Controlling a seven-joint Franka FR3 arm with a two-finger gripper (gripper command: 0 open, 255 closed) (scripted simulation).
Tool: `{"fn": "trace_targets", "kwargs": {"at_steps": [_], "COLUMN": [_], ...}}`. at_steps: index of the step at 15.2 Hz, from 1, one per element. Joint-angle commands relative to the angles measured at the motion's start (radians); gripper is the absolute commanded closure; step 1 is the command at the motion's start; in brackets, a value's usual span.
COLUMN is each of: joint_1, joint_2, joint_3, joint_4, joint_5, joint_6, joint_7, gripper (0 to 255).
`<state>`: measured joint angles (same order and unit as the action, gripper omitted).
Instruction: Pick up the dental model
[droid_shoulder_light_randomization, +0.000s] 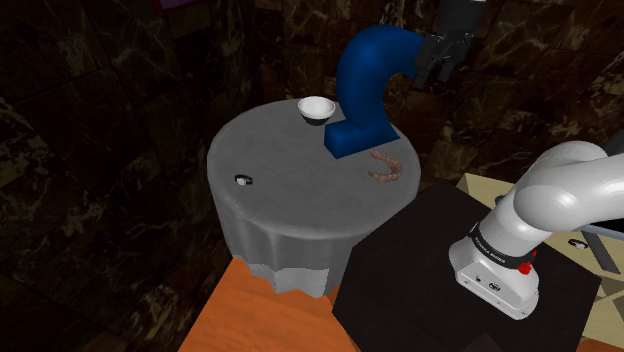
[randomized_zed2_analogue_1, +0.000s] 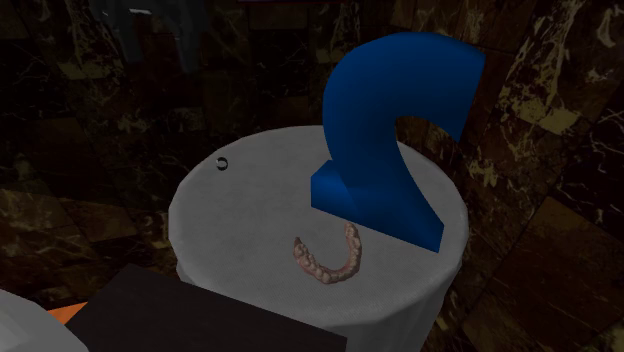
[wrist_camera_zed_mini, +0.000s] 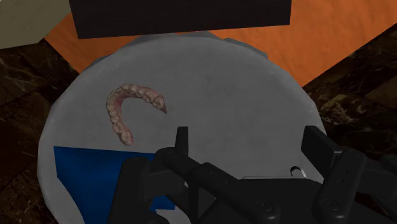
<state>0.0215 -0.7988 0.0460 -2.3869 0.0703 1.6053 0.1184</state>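
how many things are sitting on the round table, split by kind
dental model: 1
blue hook-shaped block: 1
white bowl: 1
small ring-like item: 1
total: 4

Dental model (randomized_zed2_analogue_1: 325, 274) on table (randomized_zed2_analogue_1: 240, 210), just beside curved block (randomized_zed2_analogue_1: 385, 120), bowl (droid_shoulder_light_randomization: 316, 107) near table's rim
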Motion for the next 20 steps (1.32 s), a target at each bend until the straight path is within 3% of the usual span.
{"fn": "trace_targets", "kwargs": {"at_steps": [1,10,20], "joint_1": [0.0,-0.05,-0.11], "joint_2": [0.0,0.133,0.419], "joint_3": [0.0,-0.07,-0.154], "joint_4": [0.0,-0.165,-0.231], "joint_5": [0.0,-0.067,-0.133], "joint_6": [0.0,0.268,0.591], "joint_7": [0.0,-0.083,-0.165], "gripper": [0,0,0]}}
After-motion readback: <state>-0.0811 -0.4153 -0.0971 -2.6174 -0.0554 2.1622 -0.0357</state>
